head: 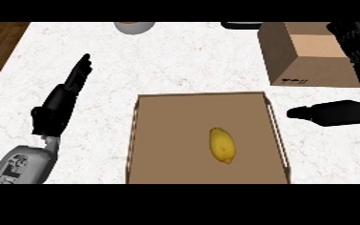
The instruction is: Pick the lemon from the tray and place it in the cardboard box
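Left robot hand [65, 93]: fingers straight, pointing far, left of the tray [132, 138]; it holds nothing, and contact with the desk [197, 62] cannot be determined. Right robot hand [330, 113]: at the right edge, just right of the tray and near the cardboard box [309, 57]; fingers together, gripping nothing. Lemon [222, 145]: lying in the tray, right of centre, untouched by either robot hand.

Lemon [222, 145] lies on tray [172, 138]; cardboard box [299, 59] apart, upper right; right hand [330, 113] beside tray.
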